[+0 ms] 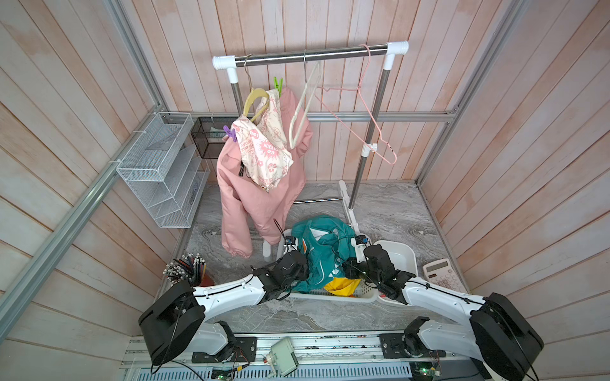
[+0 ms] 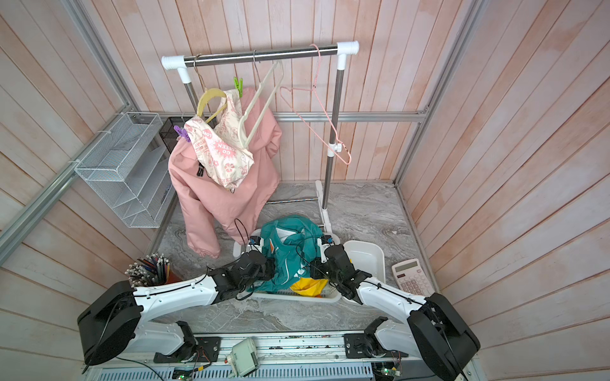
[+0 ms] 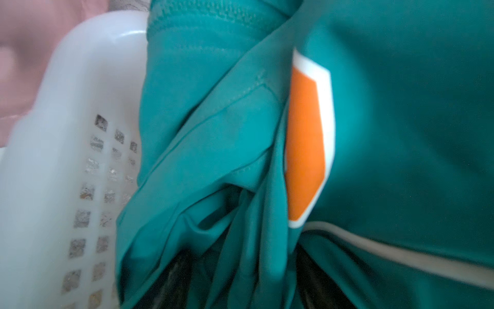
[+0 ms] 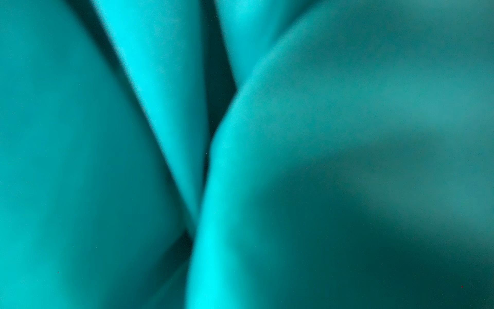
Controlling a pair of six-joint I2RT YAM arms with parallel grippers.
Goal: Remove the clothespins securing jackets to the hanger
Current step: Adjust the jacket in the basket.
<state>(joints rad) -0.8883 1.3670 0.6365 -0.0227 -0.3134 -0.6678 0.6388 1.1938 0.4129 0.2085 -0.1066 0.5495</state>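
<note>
The left arm (image 1: 231,297) and right arm (image 1: 439,294) are clad in smooth white shells and jointed by bulky black rounded housings (image 1: 171,318). Thin black cables (image 1: 227,288) are run along them, beside small dark screws.

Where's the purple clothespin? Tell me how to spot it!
Find the metal clothes rack at the back wall, then the pink jacket hanging from it. The purple clothespin grips the jacket's shoulder nearest the black mesh box. The green clothespin sits higher up.
</note>
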